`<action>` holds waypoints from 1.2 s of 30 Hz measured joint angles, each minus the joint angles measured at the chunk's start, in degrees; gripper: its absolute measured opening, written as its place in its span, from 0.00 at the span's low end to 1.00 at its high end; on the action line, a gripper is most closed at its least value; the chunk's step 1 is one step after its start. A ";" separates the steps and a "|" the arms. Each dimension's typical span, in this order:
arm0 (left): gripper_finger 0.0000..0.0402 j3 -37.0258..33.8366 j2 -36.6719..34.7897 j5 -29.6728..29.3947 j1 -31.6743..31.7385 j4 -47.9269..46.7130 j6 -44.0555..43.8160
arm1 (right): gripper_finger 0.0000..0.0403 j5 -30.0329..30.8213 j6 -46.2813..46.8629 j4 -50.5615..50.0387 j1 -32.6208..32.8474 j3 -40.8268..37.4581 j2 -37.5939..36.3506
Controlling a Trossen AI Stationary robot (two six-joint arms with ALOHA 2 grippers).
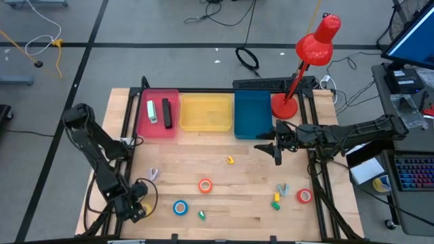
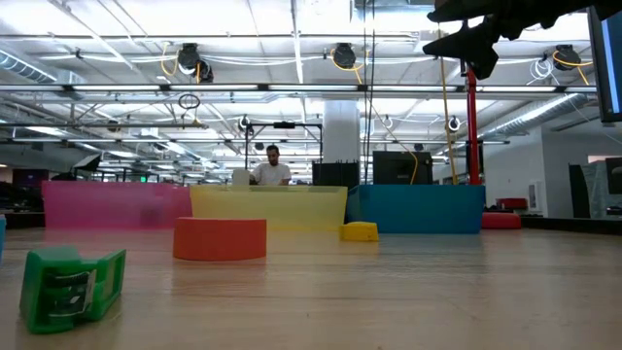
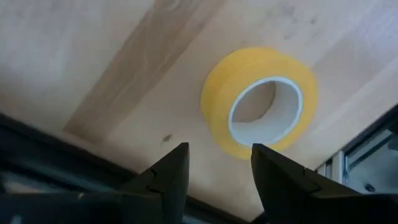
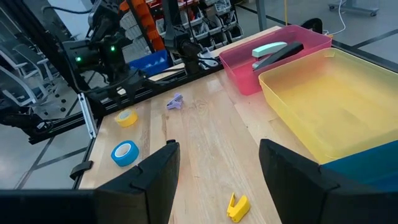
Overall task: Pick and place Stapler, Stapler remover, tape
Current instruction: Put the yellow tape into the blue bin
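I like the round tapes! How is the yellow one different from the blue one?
The yellow tape lies by the left gripper, at the table's corner; the blue tape lies alone, farther in. Yellow is yellow; blue is blue. Both are rings lying flat on the table.

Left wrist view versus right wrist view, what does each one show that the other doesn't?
Only the left wrist view shows the left tool up close, open, just short of the yellow tape roll. Only the right wrist view shows the pink bin holding two staplers, the yellow bin, the blue tape roll and the open right tool. Both show that yellow roll on the wooden table.
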 joint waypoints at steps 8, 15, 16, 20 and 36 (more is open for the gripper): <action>0.43 0.04 2.03 -0.88 -0.31 0.09 -0.78 | 0.53 0.00 0.00 0.00 0.00 0.00 -0.02; 0.43 -0.11 1.10 -2.00 -0.31 -0.10 -3.25 | 0.53 0.00 0.00 0.00 0.00 0.00 0.00; 0.43 -0.11 0.82 -2.30 -0.31 -0.01 -3.43 | 0.53 0.00 0.00 0.00 0.00 0.00 -0.02; 0.43 -0.11 0.61 -2.21 -0.31 0.12 -3.62 | 0.53 0.02 0.00 0.00 0.00 0.00 0.00; 0.43 -0.01 1.74 -4.98 1.03 -0.71 -4.16 | 0.53 0.22 -0.51 -0.22 0.00 0.00 0.00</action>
